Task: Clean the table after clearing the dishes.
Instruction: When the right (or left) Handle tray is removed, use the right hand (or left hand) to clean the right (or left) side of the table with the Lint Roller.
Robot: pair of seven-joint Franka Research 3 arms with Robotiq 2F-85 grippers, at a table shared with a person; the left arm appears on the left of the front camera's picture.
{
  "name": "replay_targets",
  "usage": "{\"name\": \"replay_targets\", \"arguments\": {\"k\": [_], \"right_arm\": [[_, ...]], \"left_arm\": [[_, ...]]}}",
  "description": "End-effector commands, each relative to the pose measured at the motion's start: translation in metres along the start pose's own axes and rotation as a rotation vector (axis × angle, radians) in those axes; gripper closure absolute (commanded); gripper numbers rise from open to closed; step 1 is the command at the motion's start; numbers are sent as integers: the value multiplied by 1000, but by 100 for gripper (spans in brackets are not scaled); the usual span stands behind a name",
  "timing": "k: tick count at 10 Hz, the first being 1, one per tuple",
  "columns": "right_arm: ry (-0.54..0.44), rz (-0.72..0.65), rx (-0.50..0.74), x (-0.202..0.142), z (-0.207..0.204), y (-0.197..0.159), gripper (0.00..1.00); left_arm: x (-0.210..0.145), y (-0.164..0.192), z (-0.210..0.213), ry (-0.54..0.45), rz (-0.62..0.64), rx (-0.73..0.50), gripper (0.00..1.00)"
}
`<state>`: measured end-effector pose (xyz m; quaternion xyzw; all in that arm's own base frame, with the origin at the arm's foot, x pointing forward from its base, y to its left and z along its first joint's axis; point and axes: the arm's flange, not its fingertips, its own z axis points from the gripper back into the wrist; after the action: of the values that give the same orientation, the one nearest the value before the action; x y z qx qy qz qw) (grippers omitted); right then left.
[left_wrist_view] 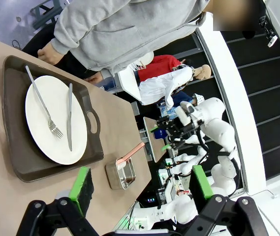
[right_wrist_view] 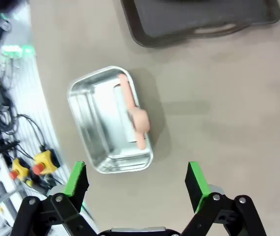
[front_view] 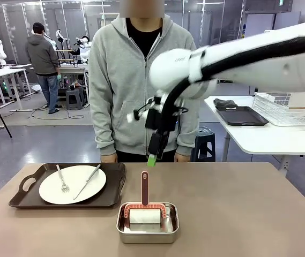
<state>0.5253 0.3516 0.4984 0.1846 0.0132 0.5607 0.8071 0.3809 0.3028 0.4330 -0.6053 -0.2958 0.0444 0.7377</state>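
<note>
Nearest, a pink-handled cleaner (front_view: pixel 144 187) stands in the steel pan (front_view: pixel 148 239). Farther left on the table (front_view: pixel 238 209), a plate (front_view: pixel 47 188) lies uncleared on its tray (front_view: pixel 116 182). Both the right pincer (front_view: pixel 151 158) and the left pincer (left_wrist_view: pixel 140 184) are spread. The handle could be toppled by an off-centre approach.

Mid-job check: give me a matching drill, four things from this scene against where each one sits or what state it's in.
1. plate
2. fork
3. roller
4. right gripper

A. in the steel pan
B. open, above the table
C. on the dark tray
D. on the plate, beside the knife

Pairs: 1-C, 2-D, 3-A, 4-B
</note>
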Motion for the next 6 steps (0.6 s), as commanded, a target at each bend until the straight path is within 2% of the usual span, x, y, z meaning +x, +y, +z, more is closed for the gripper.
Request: {"name": "replay_targets", "arguments": {"k": [1, 2, 3, 5, 6], "right_arm": [[-231, -194, 244, -59, 28, -7, 0], [-356, -235, 462, -89, 42, -23, 0], [-454, -277, 592, -109, 49, -36, 0], [-546, -370, 701, -147, 52, -58, 0], [-559, -414, 780, -174, 58, -64, 0]], "left_arm": [[-2, -2, 3, 0, -4, -10, 0], [-2, -2, 3, 0, -4, -10, 0], [-2, -2, 3, 0, -4, -10, 0], [-2, -2, 3, 0, -4, -10, 0], [-2, -2, 3, 0, -4, -10, 0]]}}
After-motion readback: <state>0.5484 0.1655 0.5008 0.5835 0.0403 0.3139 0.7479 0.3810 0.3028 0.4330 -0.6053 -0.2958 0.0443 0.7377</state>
